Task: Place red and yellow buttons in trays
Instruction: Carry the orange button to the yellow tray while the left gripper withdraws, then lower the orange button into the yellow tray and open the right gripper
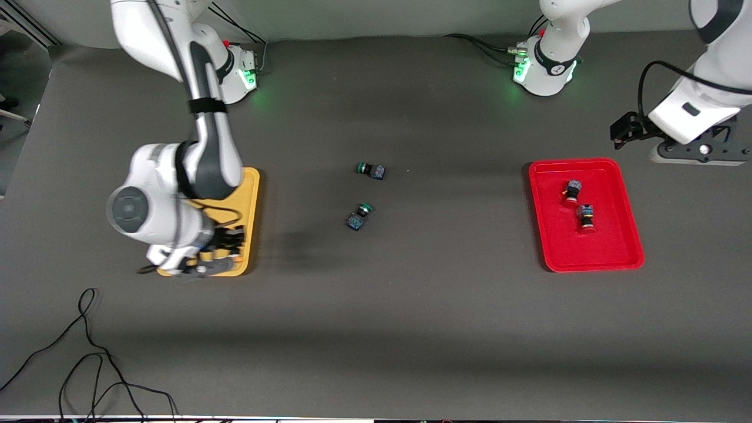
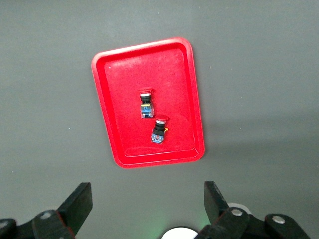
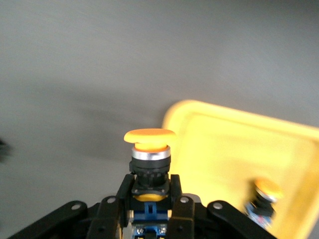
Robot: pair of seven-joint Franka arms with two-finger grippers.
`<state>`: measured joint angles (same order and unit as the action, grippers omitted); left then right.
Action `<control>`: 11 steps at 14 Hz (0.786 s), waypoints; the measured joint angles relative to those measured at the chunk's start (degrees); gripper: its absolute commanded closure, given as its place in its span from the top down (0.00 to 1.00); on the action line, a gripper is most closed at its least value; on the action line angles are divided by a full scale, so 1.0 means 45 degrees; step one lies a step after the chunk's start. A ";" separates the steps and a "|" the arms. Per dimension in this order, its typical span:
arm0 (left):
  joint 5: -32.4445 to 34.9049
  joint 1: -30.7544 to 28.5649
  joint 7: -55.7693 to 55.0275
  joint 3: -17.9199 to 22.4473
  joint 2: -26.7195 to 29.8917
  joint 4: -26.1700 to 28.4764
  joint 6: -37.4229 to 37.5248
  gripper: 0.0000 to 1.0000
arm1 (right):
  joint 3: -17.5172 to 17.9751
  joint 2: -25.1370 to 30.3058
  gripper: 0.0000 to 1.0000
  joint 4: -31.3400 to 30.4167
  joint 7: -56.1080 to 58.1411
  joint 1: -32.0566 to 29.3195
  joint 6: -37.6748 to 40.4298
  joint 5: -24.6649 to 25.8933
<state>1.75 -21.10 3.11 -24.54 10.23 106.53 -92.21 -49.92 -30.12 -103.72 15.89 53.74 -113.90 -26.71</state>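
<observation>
My right gripper (image 3: 151, 191) is shut on a yellow button (image 3: 149, 144), cap pointing away from the wrist. In the front view this gripper (image 1: 202, 258) is well up over the corner of the yellow tray (image 1: 249, 194) nearest the front camera. A second yellow button (image 3: 264, 199) lies in the yellow tray (image 3: 224, 144); the arm hides it in the front view. Two red buttons (image 1: 573, 191) (image 1: 586, 217) lie in the red tray (image 1: 611, 247). My left gripper (image 2: 148, 191) is open and empty, up in the air off the red tray (image 2: 124, 74), and is moving.
Two green-capped switches (image 1: 371, 170) (image 1: 359, 216) lie on the grey mat in the middle of the table, between the trays. A black cable (image 1: 88, 352) trails on the mat near the front camera at the right arm's end.
</observation>
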 measured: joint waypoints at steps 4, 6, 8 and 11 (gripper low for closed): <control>0.0000 -0.0050 0.0000 0.0061 -0.0551 -0.0894 0.0087 1.00 | -0.0351 0.0256 0.15 -0.3375 0.1275 -0.0034 -0.3124 -0.0123; 0.0000 -0.0058 -0.0007 0.0064 -0.0822 -0.1040 0.0121 1.00 | -0.0179 0.0247 0.15 -0.4580 0.1397 0.0009 -0.4026 -0.0405; 0.0002 -0.0050 -0.0061 0.0044 -0.0990 -0.1064 0.0174 1.00 | 0.0007 0.0239 0.16 -0.4914 0.1400 0.0078 -0.4186 -0.0519; 0.0049 -0.0071 -0.0085 0.0074 -0.1074 -0.1147 0.0195 1.00 | 0.0125 0.0196 1.00 -0.4953 0.1399 0.0120 -0.4081 -0.1027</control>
<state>1.96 -21.42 2.73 -24.21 5.39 101.37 -91.34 -49.36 -29.23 -126.00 22.19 54.27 -132.27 -31.33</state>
